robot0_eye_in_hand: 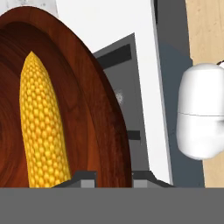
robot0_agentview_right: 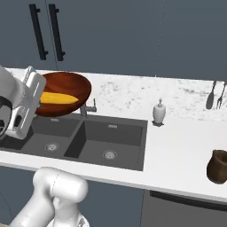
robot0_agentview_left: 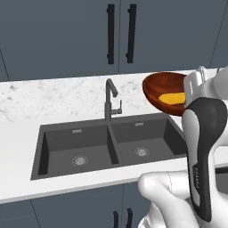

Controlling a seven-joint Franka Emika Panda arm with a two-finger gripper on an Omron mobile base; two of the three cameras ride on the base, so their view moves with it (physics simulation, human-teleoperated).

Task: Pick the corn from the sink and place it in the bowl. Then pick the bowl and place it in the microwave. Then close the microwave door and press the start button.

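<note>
The reddish-brown bowl (robot0_agentview_left: pixel 159 84) (robot0_agentview_right: pixel 66 85) (robot0_eye_in_hand: pixel 103 105) hangs tilted in the air above the right basin of the dark grey sink (robot0_agentview_left: pixel 75 138) (robot0_agentview_right: pixel 116 132). The yellow corn (robot0_agentview_left: pixel 172 98) (robot0_agentview_right: pixel 57 98) (robot0_eye_in_hand: pixel 41 127) lies inside the bowl. My gripper (robot0_agentview_left: pixel 186 99) (robot0_agentview_right: pixel 39 104) (robot0_eye_in_hand: pixel 113 178) is shut on the bowl's rim, with one fingertip (robot0_eye_in_hand: pixel 83 177) inside the bowl and the other outside it. Both sink basins hold nothing but their round drains. The microwave and its door are out of view.
A tall dark faucet (robot0_agentview_left: pixel 109 100) (robot0_agentview_right: pixel 91 106) rises behind the sink, beyond the bowl. On the white counter to the right stand a soap dispenser (robot0_agentview_right: pixel 159 111) and a brown jug (robot0_agentview_right: pixel 218 166). Utensils (robot0_agentview_right: pixel 215 95) hang at the wall. Dark blue cabinet doors (robot0_agentview_left: pixel 120 33) are above.
</note>
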